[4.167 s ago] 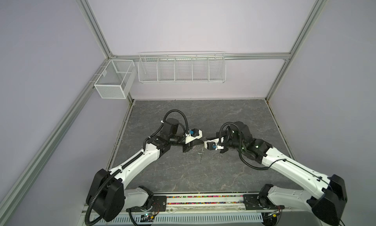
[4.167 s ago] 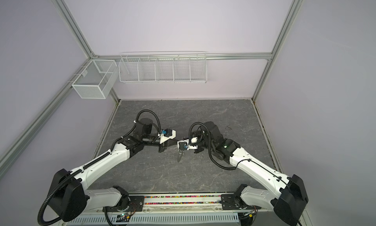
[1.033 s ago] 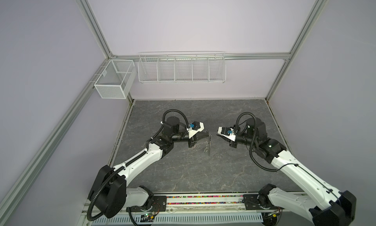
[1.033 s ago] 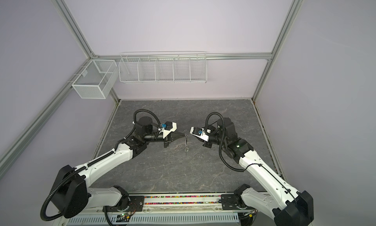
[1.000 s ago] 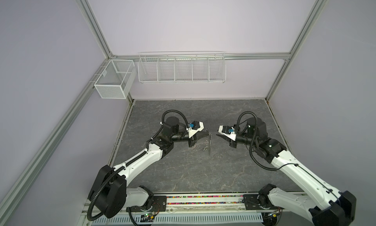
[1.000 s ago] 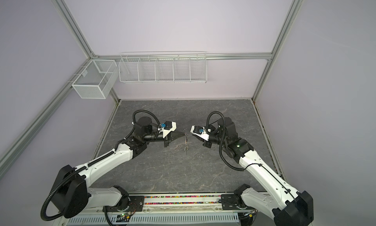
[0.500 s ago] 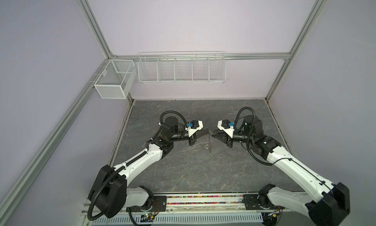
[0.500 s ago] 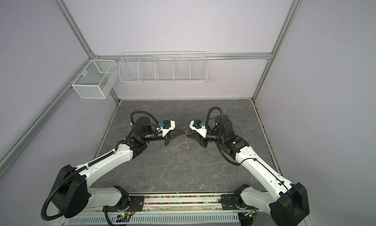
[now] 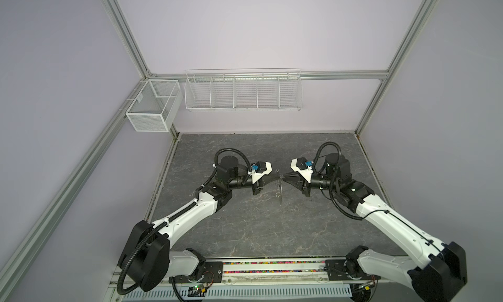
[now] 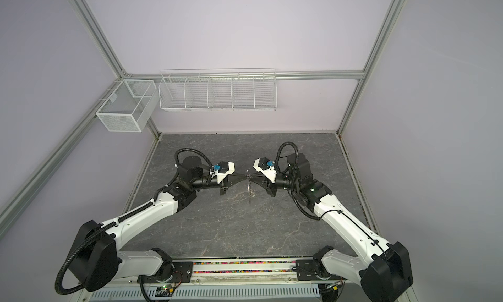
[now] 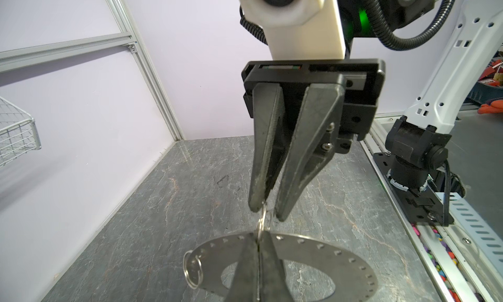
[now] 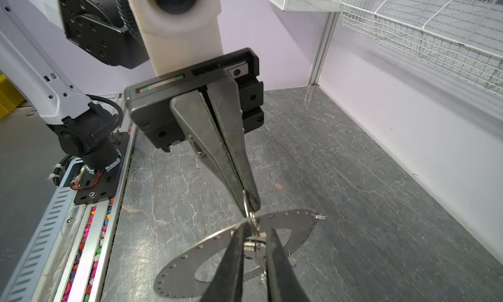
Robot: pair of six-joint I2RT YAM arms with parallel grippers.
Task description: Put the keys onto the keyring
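Flat grey metal washer-like keyring hangs above the dark surface. It is likely stiff, light and slick, best held by its rim wire loop. The left gripper has its fingers clenched on that loop; the right gripper has its fingers slightly parted around it.

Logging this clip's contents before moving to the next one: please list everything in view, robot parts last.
keyring: one, grey metal disc, hanging between the grippers above mid-table
wire rings: at least two, silver, on the disc's rim
keys: none made out in any view
divided wire basket: one, white, back wall
mesh box: one, white, left wall rail
table: one, dark grey marbled, underneath
left gripper: one, black, shut on the keyring's rim
right gripper: one, black, narrowly open around a rim ring
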